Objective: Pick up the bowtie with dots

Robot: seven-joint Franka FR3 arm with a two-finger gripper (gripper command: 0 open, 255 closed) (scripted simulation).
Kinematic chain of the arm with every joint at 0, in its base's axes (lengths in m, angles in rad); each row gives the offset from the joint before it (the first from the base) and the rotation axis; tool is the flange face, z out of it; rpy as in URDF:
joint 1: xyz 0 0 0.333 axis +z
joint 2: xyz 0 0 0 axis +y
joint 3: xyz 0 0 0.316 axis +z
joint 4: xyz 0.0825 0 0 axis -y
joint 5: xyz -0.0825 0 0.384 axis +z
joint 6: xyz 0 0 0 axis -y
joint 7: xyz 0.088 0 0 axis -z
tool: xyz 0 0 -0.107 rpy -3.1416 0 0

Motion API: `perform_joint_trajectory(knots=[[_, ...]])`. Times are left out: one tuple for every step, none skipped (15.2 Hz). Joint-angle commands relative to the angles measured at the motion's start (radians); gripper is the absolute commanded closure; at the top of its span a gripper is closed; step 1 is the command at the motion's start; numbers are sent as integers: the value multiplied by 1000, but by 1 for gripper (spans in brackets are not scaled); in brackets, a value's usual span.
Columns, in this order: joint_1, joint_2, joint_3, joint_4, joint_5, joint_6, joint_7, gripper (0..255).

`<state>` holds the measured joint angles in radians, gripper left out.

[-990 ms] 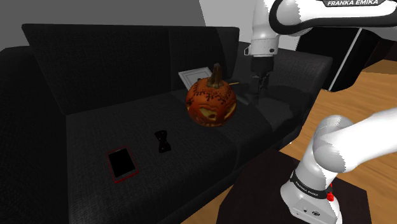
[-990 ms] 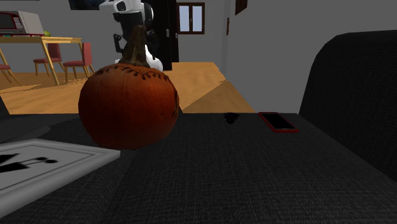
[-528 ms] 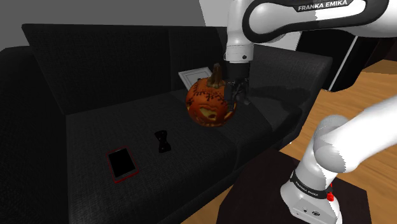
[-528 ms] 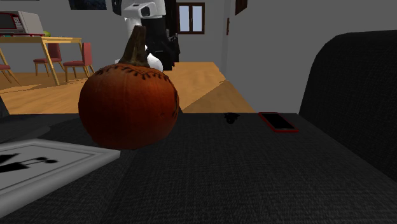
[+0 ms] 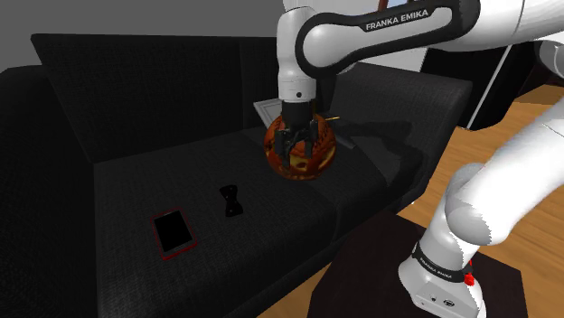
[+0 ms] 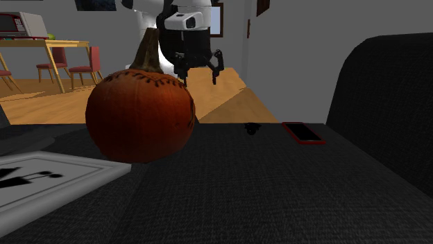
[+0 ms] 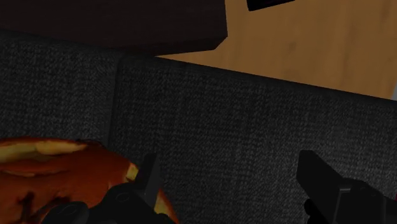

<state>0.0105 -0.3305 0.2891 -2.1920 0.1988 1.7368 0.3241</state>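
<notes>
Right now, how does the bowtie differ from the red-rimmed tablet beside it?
The bowtie is smaller than the tablet. The bowtie is all dark and pinched at the middle; the tablet is a flat rectangle with a red rim. Both lie on the dark sofa seat, apart from each other.

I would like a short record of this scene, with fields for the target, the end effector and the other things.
target: bowtie, dark, lying free on the sofa seat
end effector: open, empty, in the air close to the pumpkin
pumpkin: orange, carved, on the seat
other: red-edged tablet beside the bowtie
task state: bowtie not yet grasped
</notes>
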Motion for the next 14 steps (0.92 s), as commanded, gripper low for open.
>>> perform_joint_trajectory(knots=[[2,78,33,58,-13,26,63,0],[3,117,47,87,-23,37,92,0],[4,156,60,118,-34,47,121,0],[7,197,72,150,-48,55,150,0],[10,238,83,183,-63,63,180,0],[14,279,92,218,-79,68,210,0],[19,321,101,255,-96,72,240,0],[26,364,108,293,-115,75,269,0],[33,407,114,333,-134,76,299,0],[42,451,118,375,-154,75,327,0],[53,495,121,419,-174,72,355,0],[65,540,122,465,-195,67,382,0],[78,585,122,514,-215,60,408,0],[92,631,120,565,-234,52,433,0]])
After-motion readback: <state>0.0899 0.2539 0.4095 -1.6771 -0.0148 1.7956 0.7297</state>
